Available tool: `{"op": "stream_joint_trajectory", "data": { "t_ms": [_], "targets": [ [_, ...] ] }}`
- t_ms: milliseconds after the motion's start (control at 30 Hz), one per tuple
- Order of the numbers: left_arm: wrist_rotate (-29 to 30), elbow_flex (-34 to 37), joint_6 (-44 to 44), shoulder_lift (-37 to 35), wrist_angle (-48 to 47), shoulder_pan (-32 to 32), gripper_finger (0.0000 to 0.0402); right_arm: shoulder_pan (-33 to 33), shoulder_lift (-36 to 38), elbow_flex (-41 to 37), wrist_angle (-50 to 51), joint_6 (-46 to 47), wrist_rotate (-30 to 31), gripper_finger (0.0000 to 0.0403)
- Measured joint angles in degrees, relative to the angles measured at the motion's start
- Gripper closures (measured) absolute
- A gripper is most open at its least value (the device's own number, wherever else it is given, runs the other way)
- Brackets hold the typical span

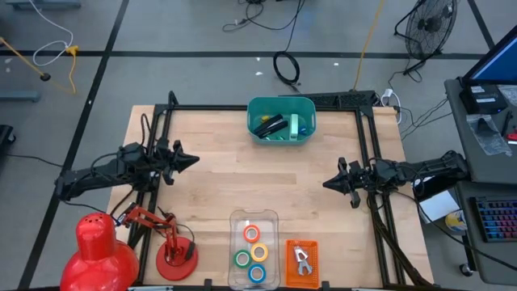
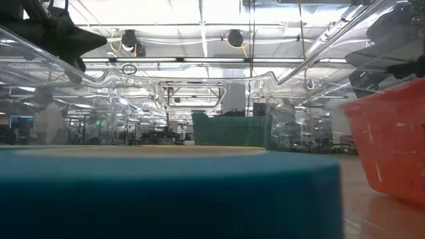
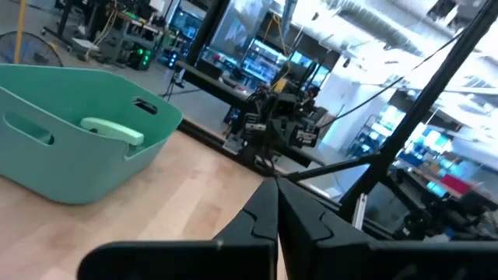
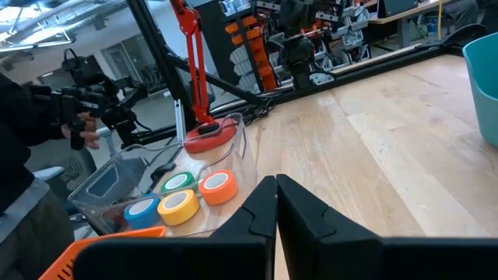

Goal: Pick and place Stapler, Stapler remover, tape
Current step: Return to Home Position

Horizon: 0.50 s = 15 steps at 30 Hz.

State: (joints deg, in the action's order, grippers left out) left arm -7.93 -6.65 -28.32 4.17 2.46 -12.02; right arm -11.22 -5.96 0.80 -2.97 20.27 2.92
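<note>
A black stapler (image 1: 269,125) lies in the teal bin (image 1: 280,120) at the table's far middle, beside a pale green item (image 3: 113,130). The metal stapler remover (image 1: 301,259) lies in an orange tray (image 1: 291,246) at the near edge. Several tape rolls, orange (image 4: 217,185), green (image 4: 178,183), yellow (image 4: 178,205) and blue (image 4: 142,208), lie flat in a clear tray (image 1: 254,217) next to it. My left gripper (image 1: 192,159) hovers shut at the left side, pointing level toward the table's middle. My right gripper (image 1: 327,183) hovers shut at the right side, facing it. Neither holds anything.
A red desk lamp (image 1: 174,250) stands at the near left corner, with its big red shade (image 1: 101,250) beyond the table edge. Black frame rails (image 1: 266,107) run along the table's far and side edges. Bare wood lies between the two grippers.
</note>
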Motion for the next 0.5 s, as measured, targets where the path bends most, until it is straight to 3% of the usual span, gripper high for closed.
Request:
{"op": "stream_joint_trajectory", "data": {
  "t_ms": [167, 500],
  "targets": [
    [0.0, 2.1, -0.8, -3.9, -0.1, 0.0, 0.0400, 0.0, 0.0, 0.0, 0.0, 0.0, 0.0, 0.0399],
    [1.7, 3.8, -4.9, -3.8, -3.9, 0.0, 0.0393, 0.0, 0.0, 0.0, 0.0, 0.0, 0.0, 0.0399]
  ]
}}
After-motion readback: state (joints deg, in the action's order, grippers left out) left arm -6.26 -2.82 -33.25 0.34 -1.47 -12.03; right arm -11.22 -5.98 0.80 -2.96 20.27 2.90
